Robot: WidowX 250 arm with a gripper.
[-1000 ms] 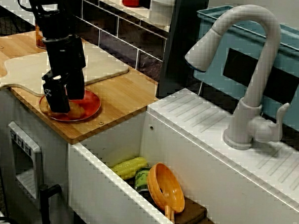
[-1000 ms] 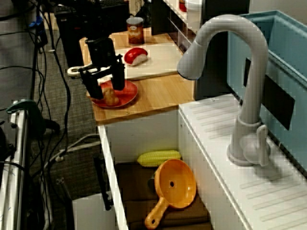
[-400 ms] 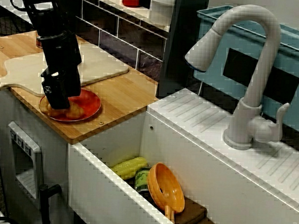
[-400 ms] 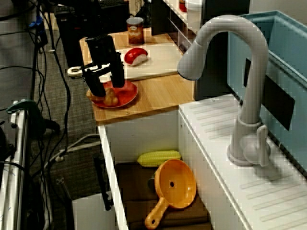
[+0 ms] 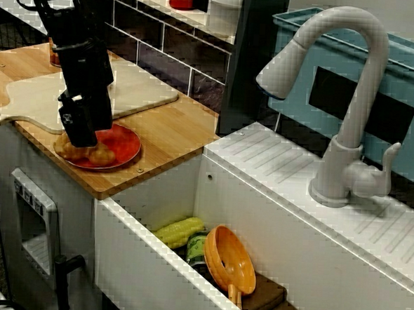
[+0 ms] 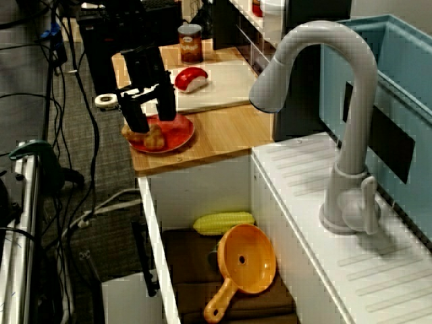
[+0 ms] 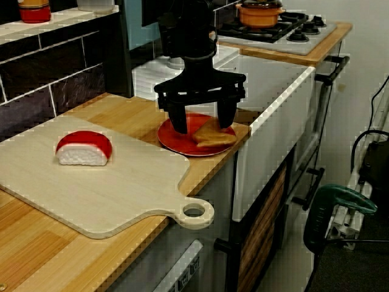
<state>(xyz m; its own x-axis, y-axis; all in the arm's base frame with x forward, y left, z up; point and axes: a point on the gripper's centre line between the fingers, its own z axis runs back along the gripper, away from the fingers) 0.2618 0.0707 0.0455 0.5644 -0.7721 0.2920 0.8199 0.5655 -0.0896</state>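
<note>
Red plate (image 7: 172, 139) sits on the wooden tabletop (image 7: 130, 114); I see the gripper (image 7: 202, 123) low over it, jaws spread wide, gripping nothing, brown food (image 7: 214, 137) lying between them.

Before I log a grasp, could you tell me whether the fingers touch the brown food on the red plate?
Cannot tell: the side view shows the fingers straddling the brown food, hiding any gap.

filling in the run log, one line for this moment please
gripper: open | over: golden-brown fried food piece on round red plate | beside: pale wooden cutting board
</note>
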